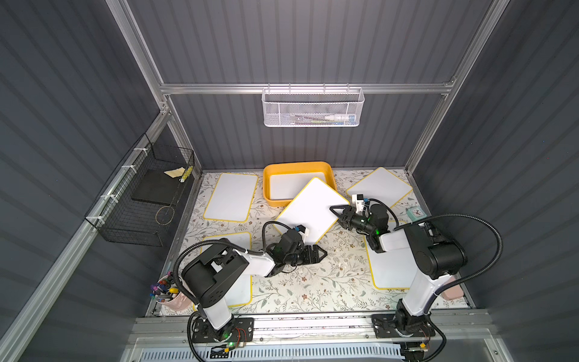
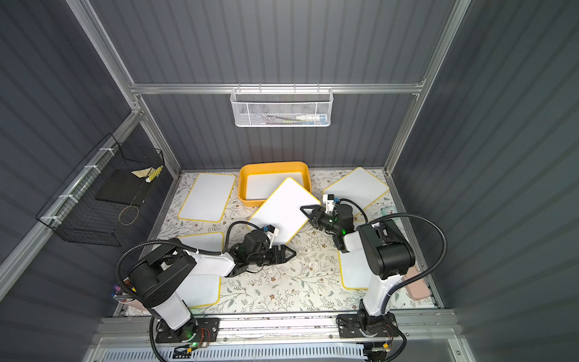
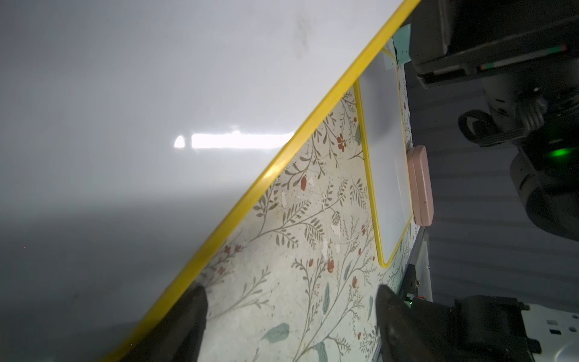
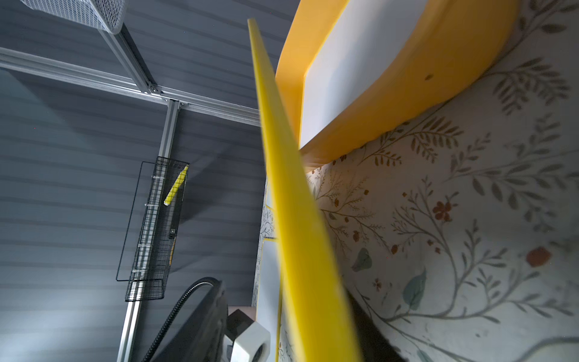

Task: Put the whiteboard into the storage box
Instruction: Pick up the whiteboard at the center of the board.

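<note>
As seen from above with both arms based at 6 o'clock, a bench (image 1: 313,288) covered in floral sheeting is shown, and four other boards (image 1: 231,196) are laid flat around it. At 12 o'clock the storage box (image 1: 297,165), a shallow yellow-orange tub, is set, and a stored board (image 1: 283,186) is already laid inside it. The whiteboard (image 1: 310,210) of the task is found at the middle of the bench, turned like a diamond and tilted, with its 12 o'clock corner raised over the box's near rim. Its edge at 3 o'clock is straddled by the right tool (image 1: 339,211); the jaws are closing but not yet clamped on it. The left tool (image 1: 321,254) is held wide open and empty just beside the whiteboard's 6 o'clock corner.

The whiteboard is judged to be thin, stiff and light, with a glossy face that would be slippery. It is best taken by its yellow rim, near the middle of an edge, so that swinging is limited. Because the box is only slightly bigger, the whiteboard would have to be squared to it before being lowered.
</note>
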`<state>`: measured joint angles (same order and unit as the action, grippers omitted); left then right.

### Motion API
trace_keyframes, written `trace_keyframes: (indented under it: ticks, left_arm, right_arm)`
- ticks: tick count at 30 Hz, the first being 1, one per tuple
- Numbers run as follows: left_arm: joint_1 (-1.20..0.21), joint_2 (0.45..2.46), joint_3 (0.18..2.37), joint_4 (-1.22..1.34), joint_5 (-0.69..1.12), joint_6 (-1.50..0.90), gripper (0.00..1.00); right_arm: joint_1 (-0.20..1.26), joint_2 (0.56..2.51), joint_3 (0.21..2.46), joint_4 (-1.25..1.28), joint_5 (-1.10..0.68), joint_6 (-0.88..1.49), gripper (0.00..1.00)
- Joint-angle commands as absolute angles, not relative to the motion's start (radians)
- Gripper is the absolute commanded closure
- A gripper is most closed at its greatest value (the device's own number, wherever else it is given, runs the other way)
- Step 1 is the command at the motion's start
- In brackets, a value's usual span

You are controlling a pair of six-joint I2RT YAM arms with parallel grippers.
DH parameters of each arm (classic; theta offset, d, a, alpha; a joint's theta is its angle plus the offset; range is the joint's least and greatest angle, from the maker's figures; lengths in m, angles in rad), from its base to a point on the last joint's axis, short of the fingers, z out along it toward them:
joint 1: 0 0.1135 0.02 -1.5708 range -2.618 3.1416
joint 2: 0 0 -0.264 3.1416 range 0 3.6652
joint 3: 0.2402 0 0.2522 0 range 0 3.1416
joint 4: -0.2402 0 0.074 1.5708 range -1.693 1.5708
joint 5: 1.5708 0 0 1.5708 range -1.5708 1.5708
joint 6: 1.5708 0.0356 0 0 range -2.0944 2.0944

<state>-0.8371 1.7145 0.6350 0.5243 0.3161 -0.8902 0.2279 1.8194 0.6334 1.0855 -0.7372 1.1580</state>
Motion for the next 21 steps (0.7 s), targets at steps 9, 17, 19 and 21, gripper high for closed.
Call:
trace_keyframes:
  ticks: [9, 17, 19, 21]
  left_arm:
    - [-0.836, 1.593, 0.58, 0.134, 0.155, -0.814, 0.15]
    - [-0.835, 1.393, 0.596, -0.028, 0.004, -0.737, 0.14]
    - [-0.834, 1.361, 0.605, -0.064, -0.025, -0.722, 0.13]
    - [-0.834, 1.338, 0.62, -0.101, -0.048, -0.706, 0.11]
  right_arm:
    - [0.226, 1.756, 0.634, 1.103, -0.768, 1.152, 0.63]
    - [0.221, 1.715, 0.631, 1.048, -0.783, 1.126, 0.75]
    - [0.219, 1.701, 0.629, 1.028, -0.785, 1.116, 0.76]
    - [0.218, 1.687, 0.627, 1.006, -0.789, 1.106, 0.78]
